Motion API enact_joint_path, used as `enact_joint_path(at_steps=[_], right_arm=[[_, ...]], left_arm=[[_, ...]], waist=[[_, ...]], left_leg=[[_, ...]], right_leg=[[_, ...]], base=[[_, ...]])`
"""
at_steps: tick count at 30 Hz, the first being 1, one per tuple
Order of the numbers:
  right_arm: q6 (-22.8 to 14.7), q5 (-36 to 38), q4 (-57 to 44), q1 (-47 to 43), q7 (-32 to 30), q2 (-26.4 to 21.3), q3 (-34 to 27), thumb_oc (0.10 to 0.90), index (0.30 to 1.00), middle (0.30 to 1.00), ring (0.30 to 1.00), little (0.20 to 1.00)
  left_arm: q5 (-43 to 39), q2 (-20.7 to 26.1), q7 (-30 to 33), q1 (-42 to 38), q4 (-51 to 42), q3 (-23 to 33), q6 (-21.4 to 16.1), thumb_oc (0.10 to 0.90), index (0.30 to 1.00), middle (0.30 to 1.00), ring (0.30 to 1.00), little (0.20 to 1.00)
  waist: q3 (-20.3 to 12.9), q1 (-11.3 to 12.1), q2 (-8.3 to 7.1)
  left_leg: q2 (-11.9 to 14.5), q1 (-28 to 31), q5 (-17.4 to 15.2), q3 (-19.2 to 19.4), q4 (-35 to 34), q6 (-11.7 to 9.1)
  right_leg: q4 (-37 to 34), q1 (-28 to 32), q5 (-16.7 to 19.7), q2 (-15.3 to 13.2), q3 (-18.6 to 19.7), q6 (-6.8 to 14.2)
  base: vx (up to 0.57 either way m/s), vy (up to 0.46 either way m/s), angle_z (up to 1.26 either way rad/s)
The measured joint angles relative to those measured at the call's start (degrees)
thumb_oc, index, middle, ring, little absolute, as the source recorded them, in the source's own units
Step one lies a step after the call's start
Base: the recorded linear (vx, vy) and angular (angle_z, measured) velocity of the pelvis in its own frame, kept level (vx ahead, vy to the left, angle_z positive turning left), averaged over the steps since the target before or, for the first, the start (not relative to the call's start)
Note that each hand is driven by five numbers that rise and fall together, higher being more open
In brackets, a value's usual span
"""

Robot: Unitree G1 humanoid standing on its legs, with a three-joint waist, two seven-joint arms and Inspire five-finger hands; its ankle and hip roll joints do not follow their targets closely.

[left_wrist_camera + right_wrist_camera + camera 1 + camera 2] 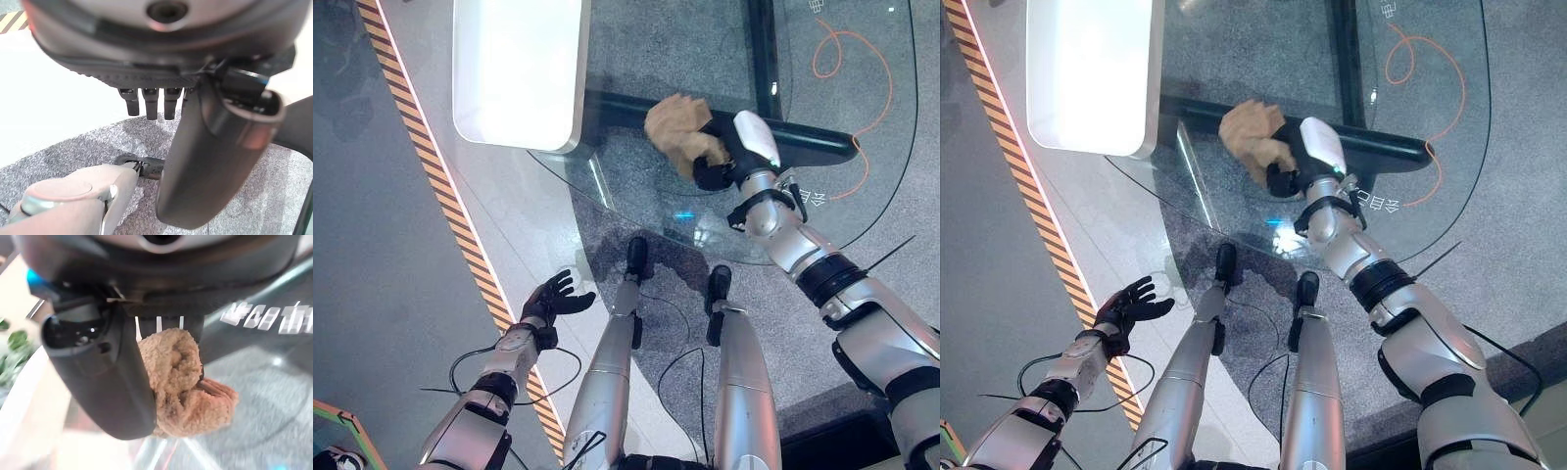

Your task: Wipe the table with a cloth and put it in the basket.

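Observation:
A tan terry cloth point(677, 129) is bunched up on the glass table point(705, 196), near its front part over a dark bar. My right hand point(724, 157) reaches over the table with its fingers and thumb curled round the cloth point(183, 382). In the right eye view the same cloth point(1252, 137) sticks out past the right hand point(1295, 162) toward the table's middle. My left hand point(553, 297) hangs low at my left side over the floor, apart from the table, its fingers point(149, 100) straight and holding nothing.
A white rounded counter point(519, 73) stands at the table's far left. A yellow-and-black striped line point(431, 157) runs along the floor on the left. An orange printed line loops on the glass at the right.

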Motion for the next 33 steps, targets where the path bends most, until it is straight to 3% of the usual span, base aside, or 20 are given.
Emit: enact_joint_path(at_steps=[17,26,29,33], right_arm=[[0.0,-1.6,-3.4,2.2,5.5,0.6,1.3,0.100,0.300,0.300,0.300,0.200],[-0.1,-1.5,-3.7,3.5,4.3,0.7,1.2,0.100,0.300,0.300,0.300,0.200],[-0.1,-1.4,-3.7,4.1,2.9,0.8,1.0,0.100,0.300,0.300,0.300,0.200],[-0.4,0.2,-3.7,6.2,-1.5,2.0,-2.8,0.100,0.300,0.300,0.300,0.200]], left_arm=[[0.1,-0.6,-0.1,0.0,0.0,0.1,0.0,0.800,0.900,0.900,0.900,0.900],[-2.6,-0.6,0.2,0.0,0.0,1.1,-0.9,0.800,0.900,0.900,0.900,0.900],[-5.6,-0.7,1.8,0.0,-1.3,3.4,-2.6,0.800,0.900,0.900,0.900,0.900],[-13.3,-0.6,10.1,-0.6,-6.0,11.1,-5.8,0.800,0.900,0.900,0.900,0.900]], waist=[[0.0,0.0,0.01],[0.0,0.1,0.01],[0.0,0.1,0.01],[0.0,0.2,0.00]], left_leg=[[0.0,0.0,0.0,0.0,0.0,0.0],[0.0,0.5,0.0,0.0,0.0,0.0],[0.0,0.8,0.0,-0.1,0.0,0.0],[-0.2,1.1,0.0,-0.3,0.0,0.0]], right_leg=[[0.0,0.0,-0.1,0.0,0.0,0.0],[0.1,0.5,-0.1,0.0,0.0,0.0],[0.1,0.8,-0.1,0.0,0.0,-0.1],[0.8,0.8,-0.5,-0.2,-0.1,-0.2]], base=[[0.00,0.000,0.00],[0.00,0.000,0.00],[0.00,0.000,0.00],[0.00,-0.009,0.01]])
